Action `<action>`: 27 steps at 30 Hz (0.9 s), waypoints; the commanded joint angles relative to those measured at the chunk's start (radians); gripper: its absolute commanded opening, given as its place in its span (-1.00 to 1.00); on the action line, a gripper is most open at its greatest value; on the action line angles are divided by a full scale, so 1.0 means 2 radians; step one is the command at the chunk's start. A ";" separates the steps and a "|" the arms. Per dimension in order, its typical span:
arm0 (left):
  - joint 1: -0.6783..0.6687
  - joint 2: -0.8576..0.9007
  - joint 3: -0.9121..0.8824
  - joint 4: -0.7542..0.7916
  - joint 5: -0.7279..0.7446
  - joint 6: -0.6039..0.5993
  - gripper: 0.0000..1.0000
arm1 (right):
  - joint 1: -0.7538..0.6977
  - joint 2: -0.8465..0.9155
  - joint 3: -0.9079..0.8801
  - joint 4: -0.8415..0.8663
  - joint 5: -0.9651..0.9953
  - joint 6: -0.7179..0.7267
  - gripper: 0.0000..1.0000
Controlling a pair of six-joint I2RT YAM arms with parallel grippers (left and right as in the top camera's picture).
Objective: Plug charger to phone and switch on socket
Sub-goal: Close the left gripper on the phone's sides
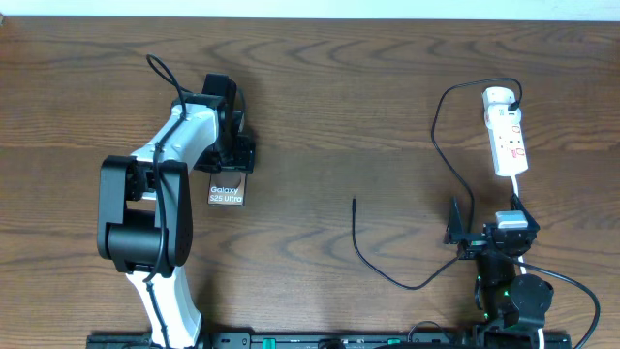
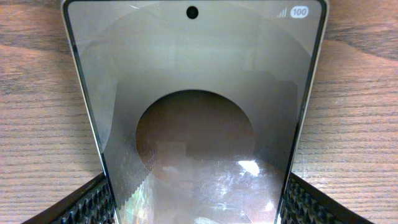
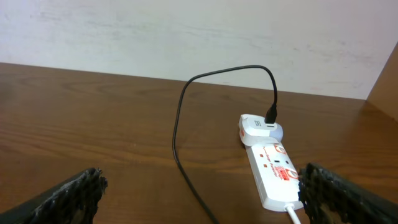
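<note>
The bronze-brown phone (image 1: 226,189) lies flat on the wooden table, lettering up. My left gripper (image 1: 235,157) reaches over its far end. In the left wrist view the phone (image 2: 193,93) fills the space between the jaws, and both ribbed pads (image 2: 93,205) press against its long edges, so my left gripper (image 2: 196,205) is shut on it. The charger (image 1: 438,145) runs as a thin black cable from the white socket (image 1: 508,136), and its plug tip (image 1: 355,202) lies free mid-table. My right gripper (image 1: 484,237) stands open and empty, short of the socket (image 3: 273,171) and the charger (image 3: 180,124).
A white adapter (image 3: 258,127) sits plugged into the socket's far end. The socket's white cord (image 1: 520,194) leads back under my right arm. A pale wall (image 3: 186,31) rises behind the table's far edge.
</note>
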 commanded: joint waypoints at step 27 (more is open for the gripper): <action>0.002 0.002 -0.006 0.001 -0.003 0.005 -0.85 | 0.005 -0.002 -0.001 -0.002 0.002 -0.007 0.98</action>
